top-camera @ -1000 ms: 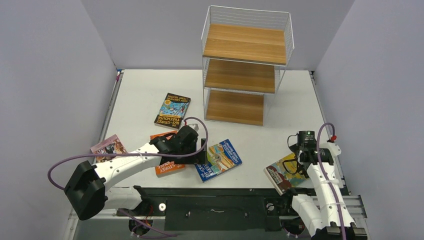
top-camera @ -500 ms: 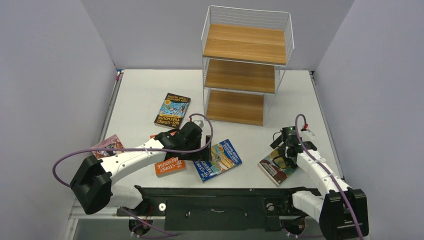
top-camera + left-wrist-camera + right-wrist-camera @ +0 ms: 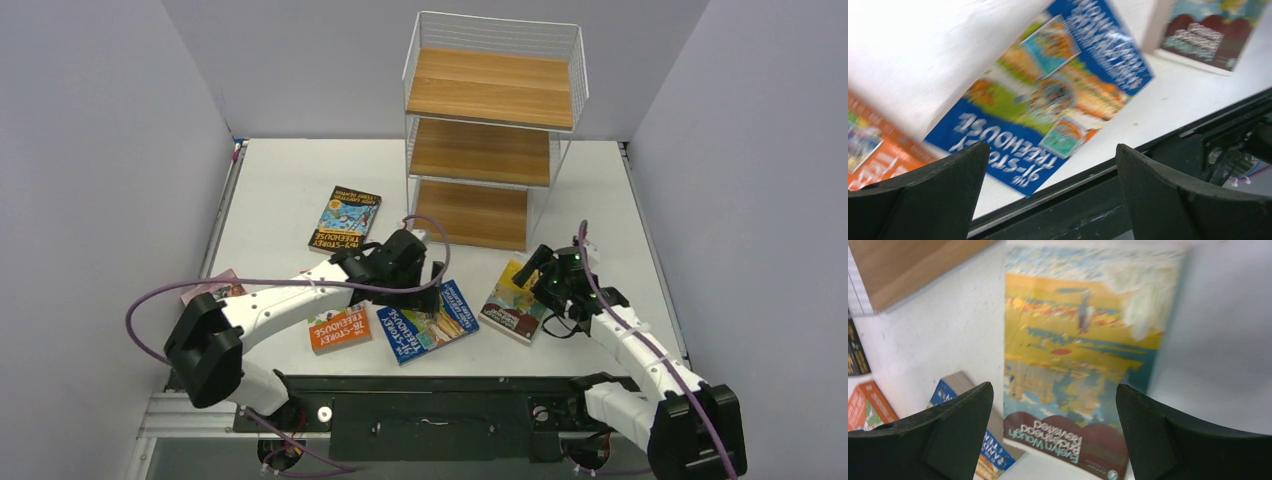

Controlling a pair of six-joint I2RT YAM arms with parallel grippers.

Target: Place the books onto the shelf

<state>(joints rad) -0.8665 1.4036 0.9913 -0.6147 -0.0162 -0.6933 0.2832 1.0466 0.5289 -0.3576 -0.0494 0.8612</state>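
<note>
L grip (image 3: 1052,148): I see it shifted over blue book (image 3: 430,321), fingers spread | R grip (image 3: 1054,388): spread, yellow-brown book (image 3: 511,301) moved w/ it nearer shelf (image 3: 489,131) front

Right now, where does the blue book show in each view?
Top external: blue book just below the picture's centre, lying flat.
Left wrist: fills mid-frame, tilted and blurred.
Right wrist: lower left, only a strip showing.
Shared landmark: the yellow-brown book, at upper right in the left wrist view and central in the right wrist view.
</note>
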